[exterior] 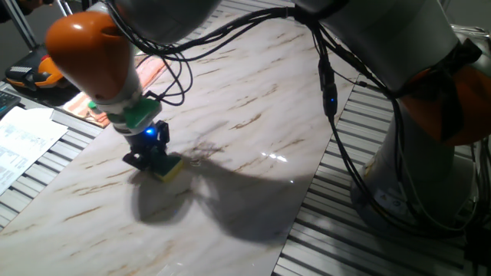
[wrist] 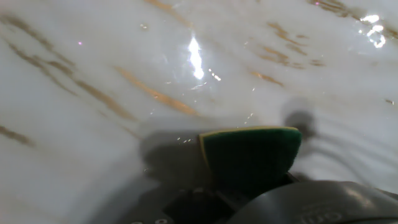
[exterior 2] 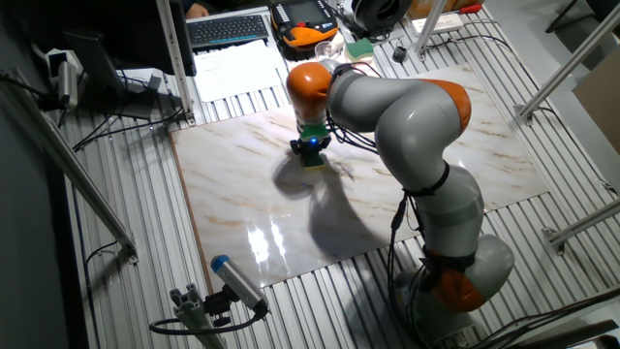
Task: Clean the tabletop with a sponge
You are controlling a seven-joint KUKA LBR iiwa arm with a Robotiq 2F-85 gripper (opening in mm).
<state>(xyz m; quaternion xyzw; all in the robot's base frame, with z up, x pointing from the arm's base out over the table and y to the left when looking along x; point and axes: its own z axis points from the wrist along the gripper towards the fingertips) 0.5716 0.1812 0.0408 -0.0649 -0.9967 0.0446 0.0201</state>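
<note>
**Sponge held flat on the marble slab**

The end effector (exterior: 153, 157) is closed on the sponge (exterior: 170, 168), its black fingers gripping the block from the two sides and pressing it down onto the tabletop (exterior: 253, 100). The sponge touches the slab; in the one fixed view its yellow foam edge shows at the bottom, against the marble, with the darker part tucked under the fingers. It sits toward the left part of the slab in that view, not far from the edge where the grey slatted bench (exterior: 46, 165) begins.

In the hand view the sponge (wrist: 250, 155) shows its dark green scouring face with a thin yellow rim along the top and left edges. It juts forward out of the end effector's body, and its visible width runs across the picture, so the long axis seems to lie crosswise to the camera's line of sight; the rest of the block is hidden by the hand, so its full length cannot be told.

From the other fixed view the end effector (exterior 2: 310, 150) stands upright over the far half of the tabletop (exterior 2: 242, 194), near the edge that faces a keyboard (exterior 2: 230, 29). The sponge is small there but can be made out. A blue light glows on the end effector. Papers (exterior: 19, 146) lie on the bench beside the slab.
</note>
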